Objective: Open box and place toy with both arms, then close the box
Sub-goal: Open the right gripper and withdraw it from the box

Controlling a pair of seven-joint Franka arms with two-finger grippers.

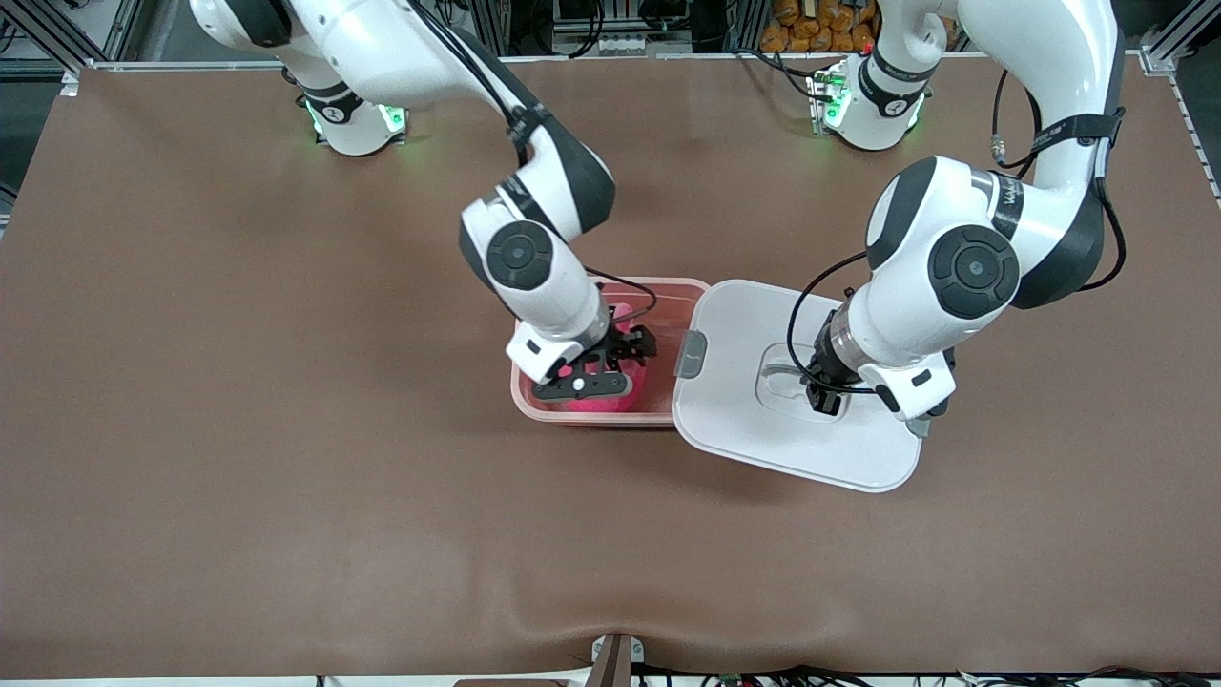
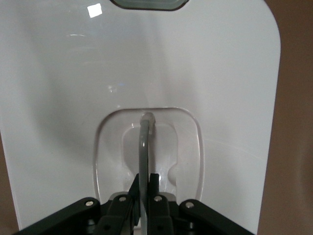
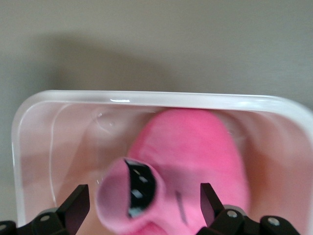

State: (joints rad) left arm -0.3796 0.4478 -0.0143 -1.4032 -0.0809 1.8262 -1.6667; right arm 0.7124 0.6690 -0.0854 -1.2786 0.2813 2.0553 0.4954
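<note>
The box, a translucent pinkish-red tub, stands open at the table's middle. The hot-pink toy lies inside it, dark eye showing in the right wrist view. My right gripper is above the box, open, its fingers wide apart over the toy. The white lid is beside the box toward the left arm's end, its grey clip at the box's rim. My left gripper is shut on the lid's grey handle in the recessed centre.
The brown table cover spreads all round the box and lid. The two arm bases stand along the edge farthest from the front camera. The box wall rings the toy closely in the right wrist view.
</note>
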